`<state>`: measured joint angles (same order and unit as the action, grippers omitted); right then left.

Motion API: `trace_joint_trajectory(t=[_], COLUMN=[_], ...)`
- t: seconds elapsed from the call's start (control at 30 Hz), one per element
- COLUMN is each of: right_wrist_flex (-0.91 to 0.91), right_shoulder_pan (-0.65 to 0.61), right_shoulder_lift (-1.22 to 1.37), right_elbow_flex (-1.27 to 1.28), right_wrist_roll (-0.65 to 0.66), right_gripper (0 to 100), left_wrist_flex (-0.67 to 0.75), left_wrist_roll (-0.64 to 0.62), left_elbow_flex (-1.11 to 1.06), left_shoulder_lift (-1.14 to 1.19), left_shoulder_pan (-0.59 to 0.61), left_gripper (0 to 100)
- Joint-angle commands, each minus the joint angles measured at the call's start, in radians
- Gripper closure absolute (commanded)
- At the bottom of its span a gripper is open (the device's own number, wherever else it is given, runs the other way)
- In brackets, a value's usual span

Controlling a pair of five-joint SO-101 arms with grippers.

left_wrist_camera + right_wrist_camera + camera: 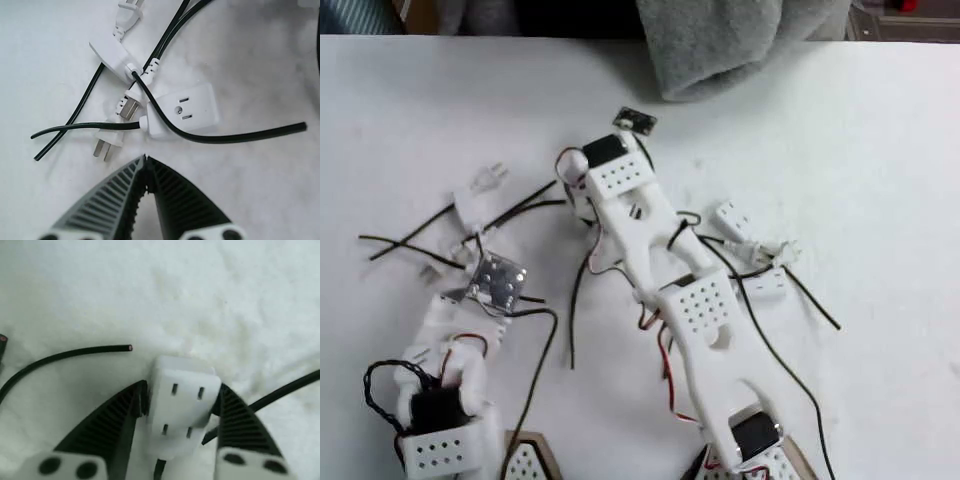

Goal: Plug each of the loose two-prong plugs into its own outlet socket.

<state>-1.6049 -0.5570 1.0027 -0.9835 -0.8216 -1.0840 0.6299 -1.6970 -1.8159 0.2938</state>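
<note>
High view looks down over the table (880, 150); each wrist view faces that tabletop from close.

The right claw (182, 390) has matt, ribbed black plastic fingers (112, 427); between them the outlet socket (182, 415) is smooth, glossy white plastic. Just ahead of the left claw (146, 159), a plug (111, 138) shows dull metal prongs; the table (50, 60) is matt white.

Two arms (650, 240) and one grey cloth (720, 50) in the high view, and three white plugs (106, 144) in the left wrist view.
</note>
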Motion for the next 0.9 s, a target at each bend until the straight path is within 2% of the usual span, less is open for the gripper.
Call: trace_joint_trajectory(t=[0.0,0.2,0.27,0.4,0.5,0.67,0.87], right_wrist_flex=[-0.001,-0.004,-0.025,-0.105,-0.113,-0.113,-0.062], right_shoulder_pan=[-0.001,0.048,0.085,0.177,0.260,0.397,0.490], right_shoulder_lift=[-0.102,-0.186,-0.225,-0.280,-0.300,-0.297,-0.282], right_elbow_flex=[-0.025,-0.129,-0.167,-0.229,-0.181,-0.028,0.183], right_wrist_roll=[0.106,0.391,0.480,0.617,0.698,0.740,0.743], right_gripper=[60.8,61.5,62.2,63.6,65.2,67.0,67.0], left_wrist_flex=[0.015,0.006,-0.005,0.034,0.052,0.061,0.161], left_wrist_roll=[0.000,0.000,-0.005,-0.112,-0.135,-0.135,-0.141], left_elbow_flex=[0.020,0.031,0.057,0.124,0.203,0.310,0.351], left_shoulder_lift=[-0.004,-0.004,-0.004,-0.004,-0.001,0.001,0.071], left_shoulder_pan=[0.007,0.012,0.025,0.096,0.113,0.119,0.119], left_gripper=[97,96,92,83,78,77,77])
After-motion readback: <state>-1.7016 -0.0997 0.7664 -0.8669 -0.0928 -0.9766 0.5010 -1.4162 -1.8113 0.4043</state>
